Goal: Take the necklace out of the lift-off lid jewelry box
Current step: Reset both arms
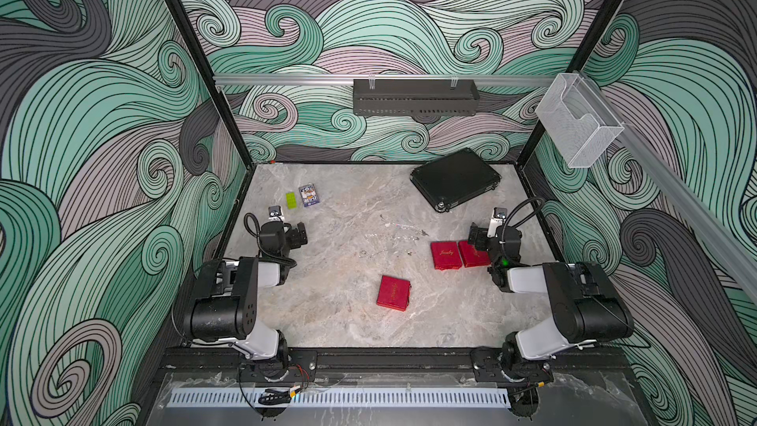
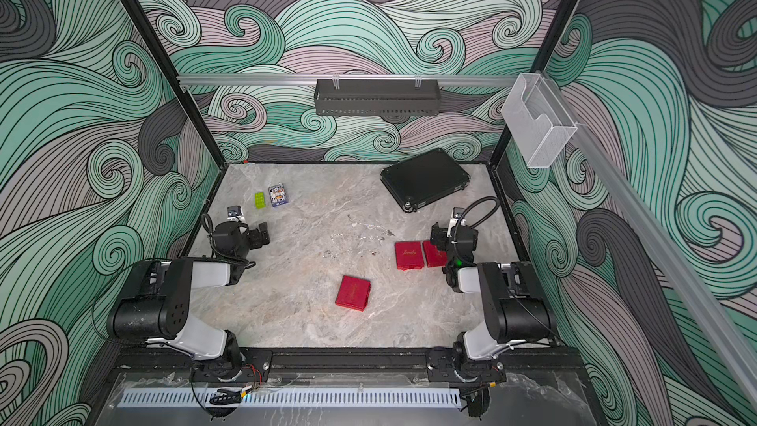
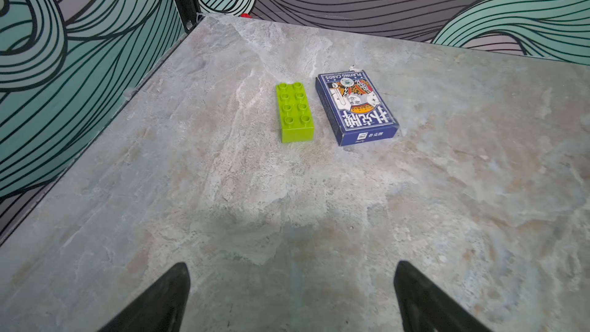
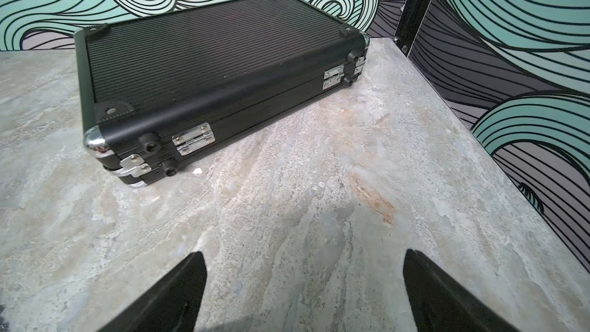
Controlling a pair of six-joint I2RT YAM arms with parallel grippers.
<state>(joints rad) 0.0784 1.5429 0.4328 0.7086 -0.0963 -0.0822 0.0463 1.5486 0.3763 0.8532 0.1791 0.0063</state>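
Nearest the arm bases, a red jewelry box (image 1: pixel 393 293) is lying alone on the marble table (image 1: pixel 327 321), turned at a slant with its gold lettering facing up. Further in, toward the right side, 2 more red boxes (image 1: pixel 445 255) are sitting side by side and appear to touch. Whether any of the 3 is a lid or a base, I cannot tell.

The right gripper (image 1: pixel 475 236) is hovering just beside that pair, its jaws standing wide apart and gripping nothing. The left gripper (image 1: pixel 302 234) is hanging over bare marble on the opposite side, its jaws likewise spread and empty.

Between the 2 grippers, the necklace (image 1: pixel 403 229) is lying loose on the tabletop as thin silvery strands, outside every box and too fine to count.

Beyond the left gripper, a green brick (image 3: pixel 294 111) and a blue card pack (image 3: pixel 356 108) are resting just beside each other. In the far right corner, a closed black case (image 4: pixel 204 68) is lying flat.
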